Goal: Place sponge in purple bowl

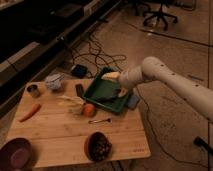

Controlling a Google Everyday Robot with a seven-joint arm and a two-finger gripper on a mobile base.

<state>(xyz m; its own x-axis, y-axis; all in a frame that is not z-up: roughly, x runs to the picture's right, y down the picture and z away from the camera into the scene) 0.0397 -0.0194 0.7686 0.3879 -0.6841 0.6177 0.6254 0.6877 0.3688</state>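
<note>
The sponge (132, 101) is a small blue-grey block lying at the right edge of the green tray (102, 92), near the table's right side. The purple bowl (17, 154) stands at the table's front left corner, far from the sponge. My gripper (119, 86) is on the end of the white arm (165, 77) that reaches in from the right. It hovers over the right part of the green tray, just left of and above the sponge.
On the wooden table (60, 137) are a dark brown bowl (98, 146), a fork (100, 120), an orange fruit (89, 109), a yellowish item (70, 102), a dark phone-like object (79, 89), a can (33, 90), a carrot (29, 112). Cables (95, 55) lie on the floor behind.
</note>
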